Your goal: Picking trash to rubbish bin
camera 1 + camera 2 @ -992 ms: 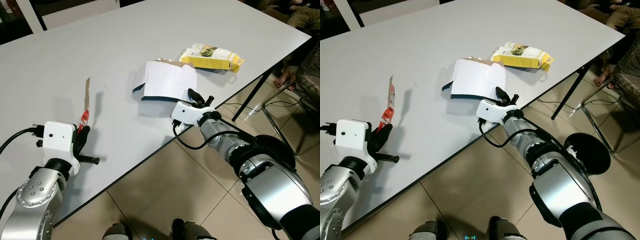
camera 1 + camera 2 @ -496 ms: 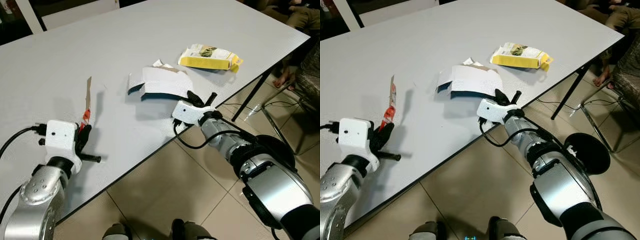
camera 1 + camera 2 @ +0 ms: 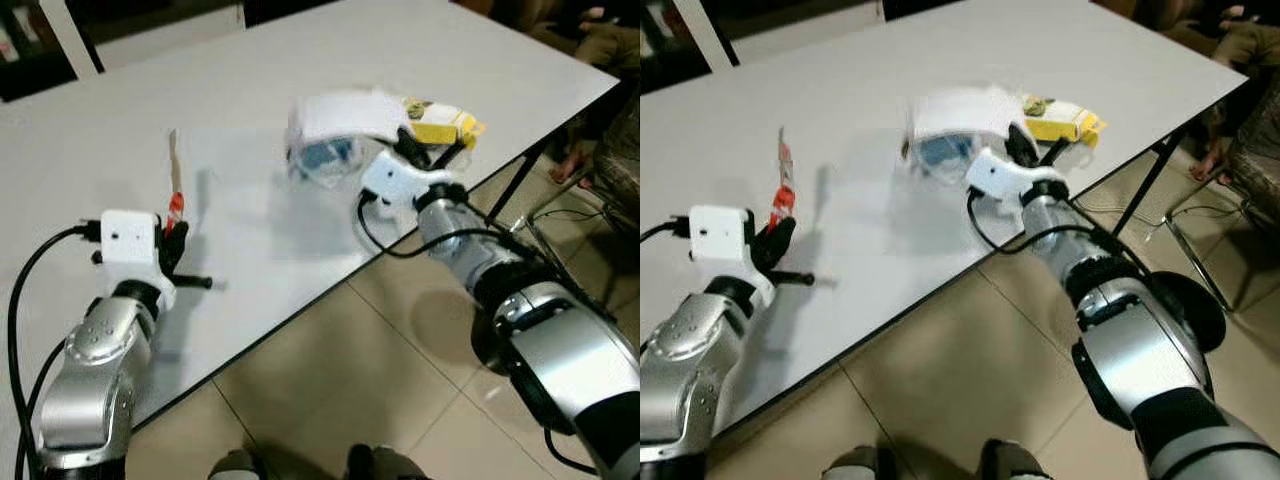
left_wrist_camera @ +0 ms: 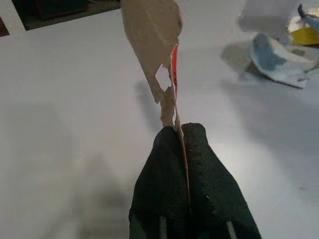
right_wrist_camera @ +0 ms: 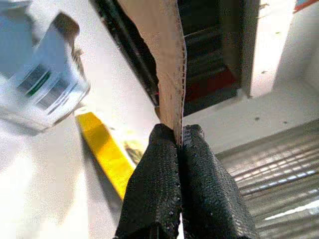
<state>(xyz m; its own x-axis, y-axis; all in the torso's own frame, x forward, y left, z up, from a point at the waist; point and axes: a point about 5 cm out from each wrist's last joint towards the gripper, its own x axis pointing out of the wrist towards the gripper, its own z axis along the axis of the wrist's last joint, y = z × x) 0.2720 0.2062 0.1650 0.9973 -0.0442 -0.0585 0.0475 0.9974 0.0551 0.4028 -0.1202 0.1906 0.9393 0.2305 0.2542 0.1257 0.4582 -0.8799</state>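
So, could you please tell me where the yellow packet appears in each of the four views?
Left eye: yellow packet upper right, on the table behind the white carton.
Right eye: upper right, again behind the carton.
Left wrist: a yellow sliver at the right edge.
Right wrist: lower left of centre, beside the right hand.
Shared landmark: the carton.

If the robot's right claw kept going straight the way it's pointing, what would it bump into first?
Probably nothing on the table. The right gripper, shut on the white torn box, points level across the table, with the yellow packet below and to the side of its line.
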